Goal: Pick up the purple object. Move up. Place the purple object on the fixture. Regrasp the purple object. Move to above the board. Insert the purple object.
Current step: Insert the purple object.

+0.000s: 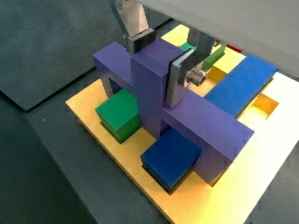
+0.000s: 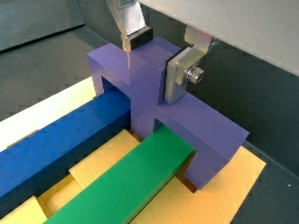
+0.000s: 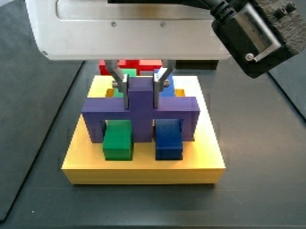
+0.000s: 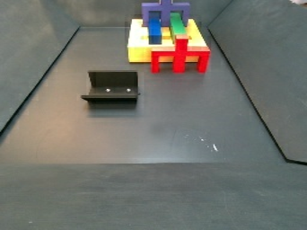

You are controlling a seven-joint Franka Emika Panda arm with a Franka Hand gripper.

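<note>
The purple object [image 3: 138, 112] stands across the yellow board [image 3: 143, 159], bridging the green bar [image 2: 122, 179] and the blue bar [image 2: 59, 144], its end legs down at the board's sides. My gripper [image 1: 158, 66] straddles its raised centre post, with both fingers against the post's sides; it shows the same way in the other wrist view [image 2: 158, 59] and in a side view [image 3: 141, 89]. The purple object [image 4: 164, 13] sits at the far end of the floor. The black fixture [image 4: 111, 88] stands empty, well apart from the board [image 4: 138, 49].
A red cross-shaped block [image 4: 180, 56] stands against the board's near edge, also seen behind the purple object [image 3: 141, 65]. Dark grey floor surrounds the board, with walls at the sides.
</note>
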